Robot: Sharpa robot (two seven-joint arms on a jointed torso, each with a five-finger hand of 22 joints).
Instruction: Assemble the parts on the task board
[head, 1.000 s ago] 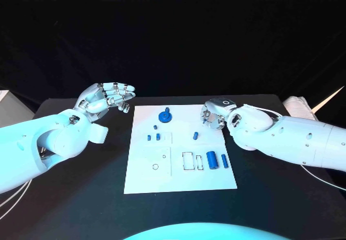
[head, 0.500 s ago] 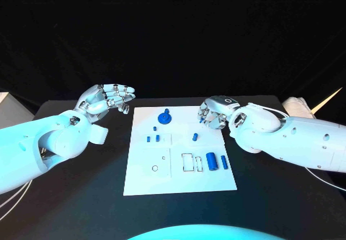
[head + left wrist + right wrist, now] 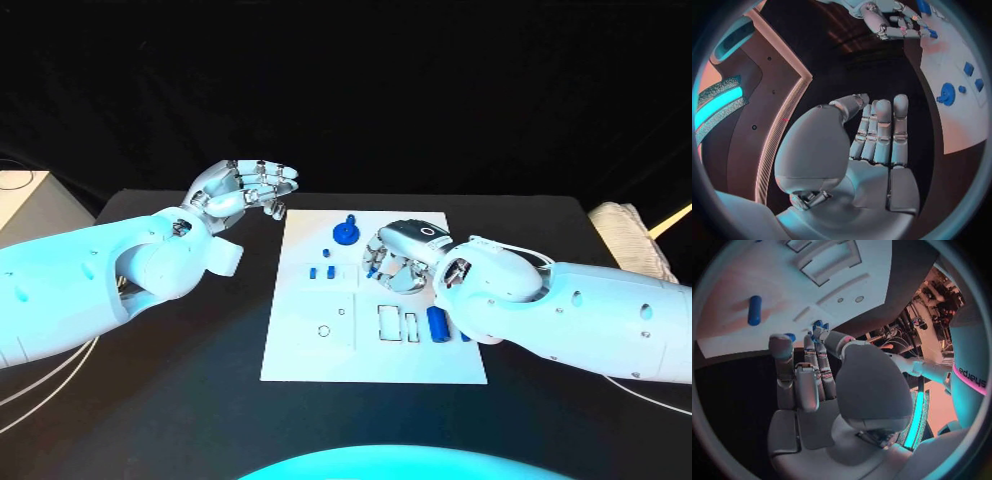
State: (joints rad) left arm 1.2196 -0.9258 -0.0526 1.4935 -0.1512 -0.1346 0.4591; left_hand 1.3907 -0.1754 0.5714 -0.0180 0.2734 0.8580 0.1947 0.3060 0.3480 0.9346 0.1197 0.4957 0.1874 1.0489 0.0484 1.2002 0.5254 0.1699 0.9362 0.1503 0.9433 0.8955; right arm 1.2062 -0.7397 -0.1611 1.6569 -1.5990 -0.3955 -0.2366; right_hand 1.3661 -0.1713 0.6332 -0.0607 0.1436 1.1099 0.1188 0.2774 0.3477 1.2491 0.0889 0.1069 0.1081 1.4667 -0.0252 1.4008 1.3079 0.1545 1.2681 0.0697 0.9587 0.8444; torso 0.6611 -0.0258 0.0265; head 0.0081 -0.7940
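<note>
Task board (image 3: pixel 310 350) on black table (image 3: pixel 173 400)

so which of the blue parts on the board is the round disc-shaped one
The blue disc near the task board's far edge, with a small knob rising from it. The other blue parts are short pegs or a cylinder.

surface: flat black bench (image 3: pixel 173 400) across lower half of frame | centre: white rectangular plastic task board (image 3: pixel 325 360) lying flat, long side running away from the robot | right edge: pale folded cloth (image 3: pixel 635 240) beyond the bench, well apart from the board
</note>
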